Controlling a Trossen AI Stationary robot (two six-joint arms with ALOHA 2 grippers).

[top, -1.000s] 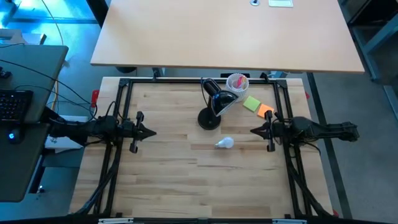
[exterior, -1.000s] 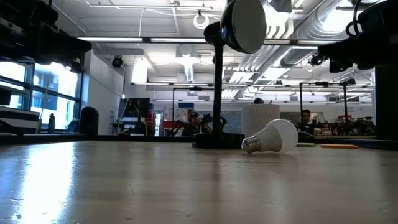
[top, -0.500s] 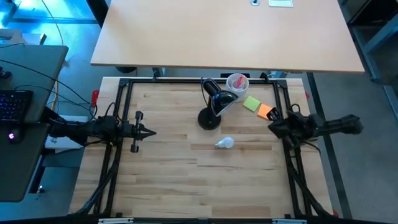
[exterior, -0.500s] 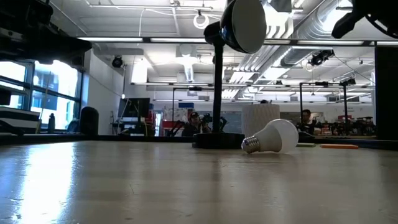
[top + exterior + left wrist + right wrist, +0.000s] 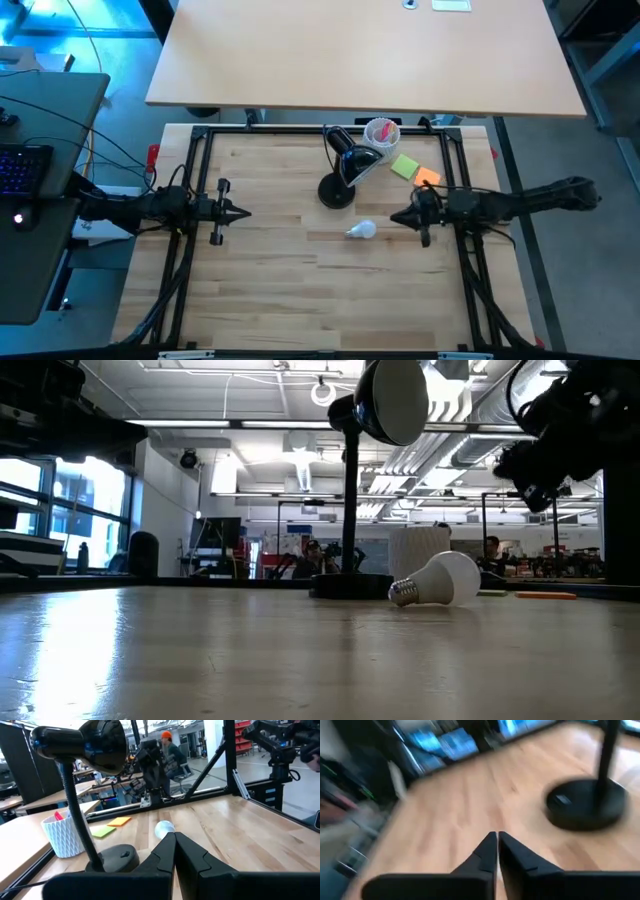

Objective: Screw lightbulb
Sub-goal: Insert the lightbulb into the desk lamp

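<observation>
Barely begun: lightbulb [image 5: 361, 230] lies on table [image 5: 270, 290] just beside lamp [image 5: 340, 175] base, ungrasped. Right gripper [image 5: 396, 218] near it, fingers closed, apparently empty. Left gripper [image 5: 243, 212] waits, fingers closed. Grasping, screwing remain.

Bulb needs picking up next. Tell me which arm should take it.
Right. Its tool sits just beside the bulb, pointing at it; the left tool waits far across the table.

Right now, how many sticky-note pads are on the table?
2: a green pad and an orange pad, side by side right of the lamp, behind the right gripper.
</observation>
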